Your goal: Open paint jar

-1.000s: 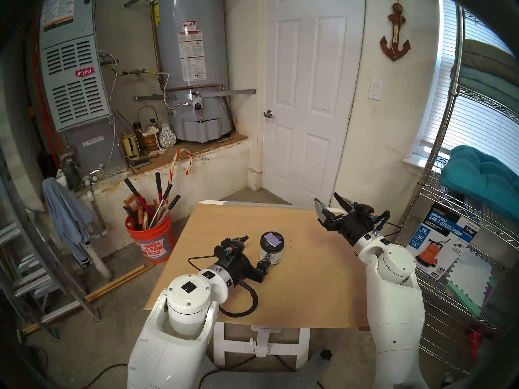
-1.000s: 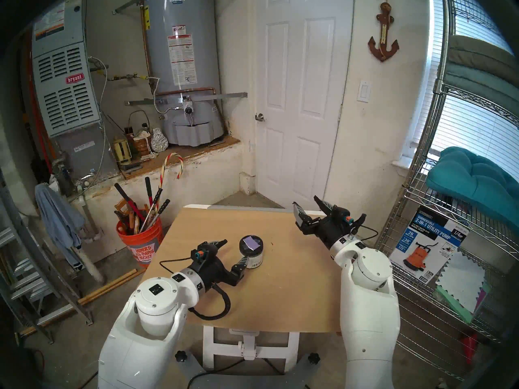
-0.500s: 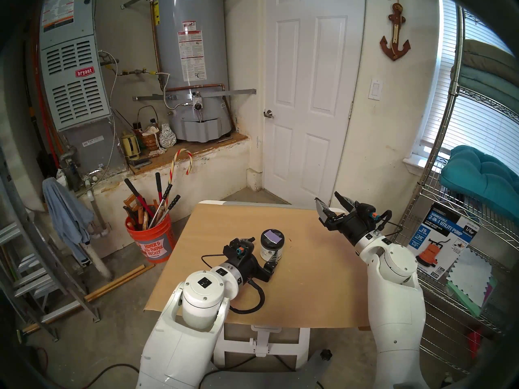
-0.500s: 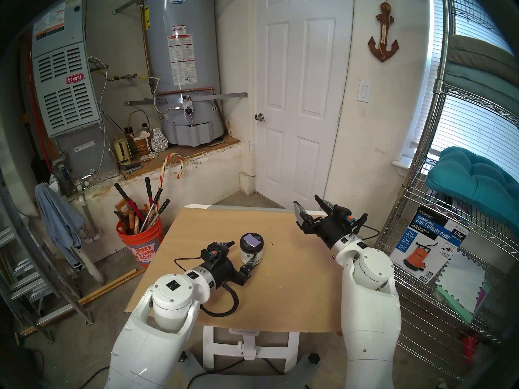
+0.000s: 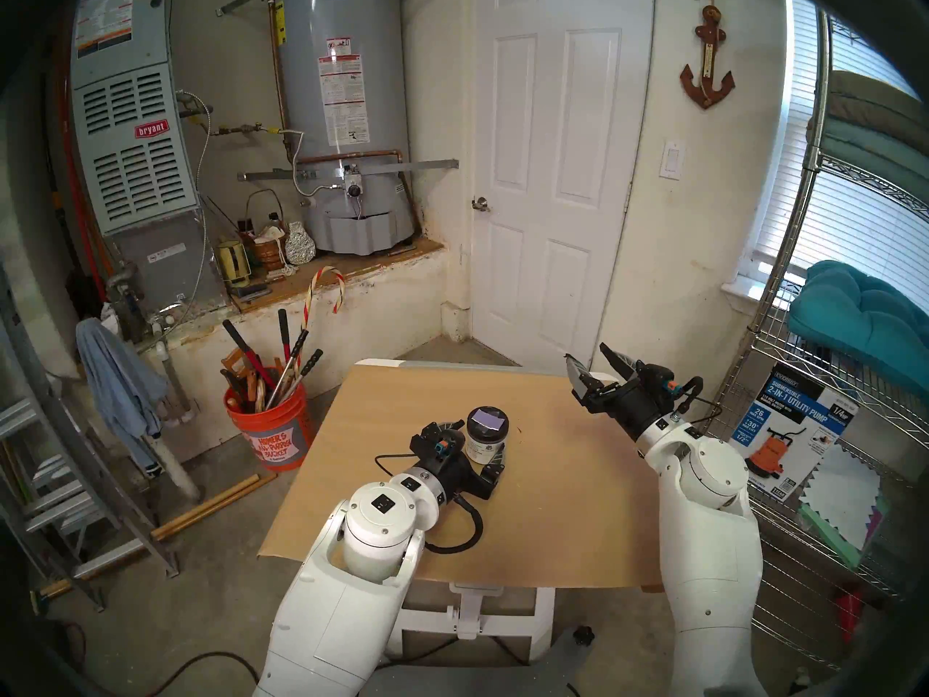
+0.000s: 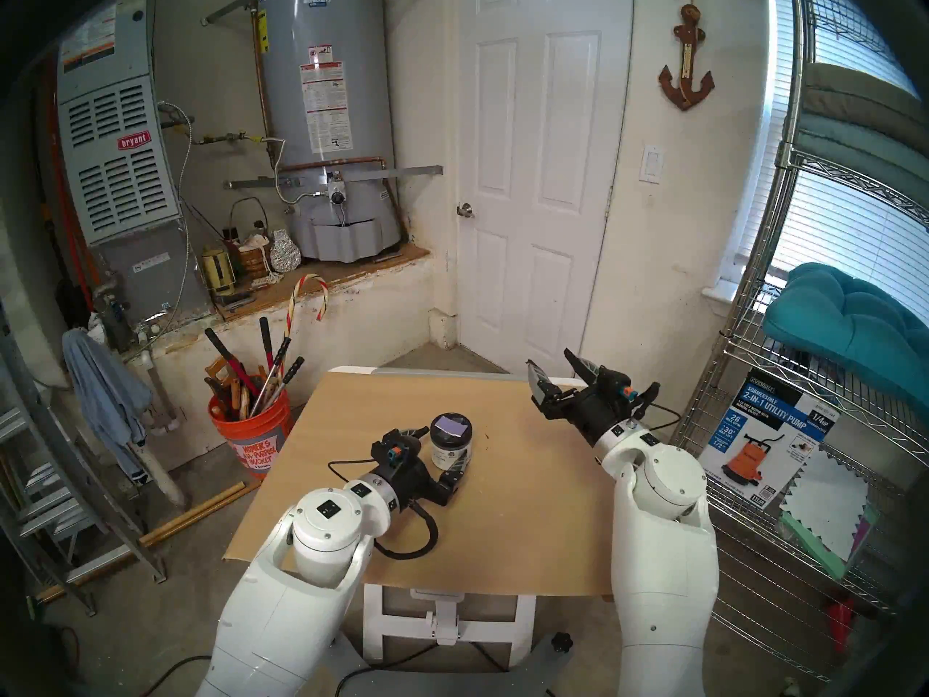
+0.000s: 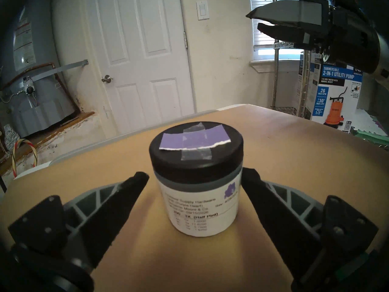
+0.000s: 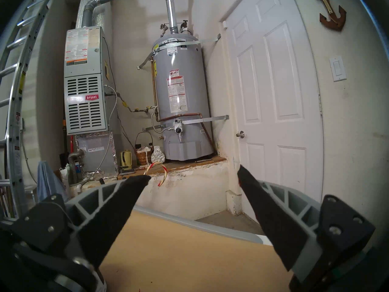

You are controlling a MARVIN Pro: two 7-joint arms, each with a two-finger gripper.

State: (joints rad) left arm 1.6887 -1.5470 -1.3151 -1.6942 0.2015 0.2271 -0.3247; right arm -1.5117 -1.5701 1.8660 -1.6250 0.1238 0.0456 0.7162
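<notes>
Jar [image 7: 197, 192] with black lid [image 7: 195, 150], upright at frame centre on my table [image 7: 294, 158], flanked by my spread left gripper [image 7: 195, 177]; right gripper [image 5: 588, 366] upper right, empty, unclenched.

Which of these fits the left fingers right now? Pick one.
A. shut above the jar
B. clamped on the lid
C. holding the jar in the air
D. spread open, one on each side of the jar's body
D: in the left wrist view the left fingers stand apart on either side of the jar, which sits on the table with its lid on; contact cannot be told.
</notes>
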